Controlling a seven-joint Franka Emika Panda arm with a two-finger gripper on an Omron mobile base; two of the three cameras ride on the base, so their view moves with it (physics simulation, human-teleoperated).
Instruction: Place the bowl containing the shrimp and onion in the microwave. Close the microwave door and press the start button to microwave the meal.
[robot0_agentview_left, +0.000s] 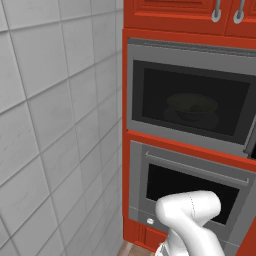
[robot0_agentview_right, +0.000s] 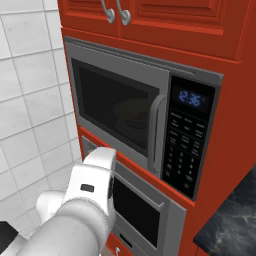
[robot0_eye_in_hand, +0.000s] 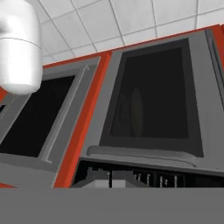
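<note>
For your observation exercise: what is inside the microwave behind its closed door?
Through the dark glass of the microwave door, the bowl shows dimly, sitting on the round turntable. The glass is too dark to show the bowl's contents, so shrimp and onion cannot be confirmed.

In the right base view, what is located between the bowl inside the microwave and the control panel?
The microwave door's vertical bar handle stands between the bowl, seen through the dark glass, and the control panel.

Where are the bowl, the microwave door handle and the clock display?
bowl (robot0_agentview_left: 192, 106), left base view, its side seen through the glass.
microwave door handle (robot0_agentview_right: 156, 131), right base view, middle of the vertical bar.
clock display (robot0_agentview_right: 189, 99), right base view, blue digits.
</note>
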